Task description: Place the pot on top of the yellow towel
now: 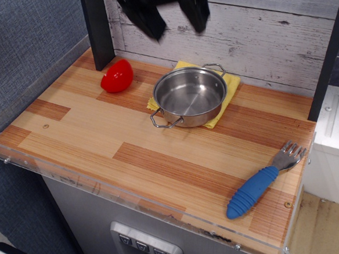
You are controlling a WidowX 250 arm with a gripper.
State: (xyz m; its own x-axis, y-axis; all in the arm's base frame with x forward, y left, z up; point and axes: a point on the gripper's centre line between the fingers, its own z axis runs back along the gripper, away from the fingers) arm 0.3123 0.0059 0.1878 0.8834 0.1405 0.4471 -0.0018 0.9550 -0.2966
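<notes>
Table (89, 144): wood-striped top with a clear plastic rim along its front and right edges.
Red rounded object (117, 76): on the table's far left part, near the black post.
Black post (97, 28): upright at the table's far left edge.
Fork (259, 184): blue-handled, lying near the table's front right corner, tines toward the right edge.
</notes>
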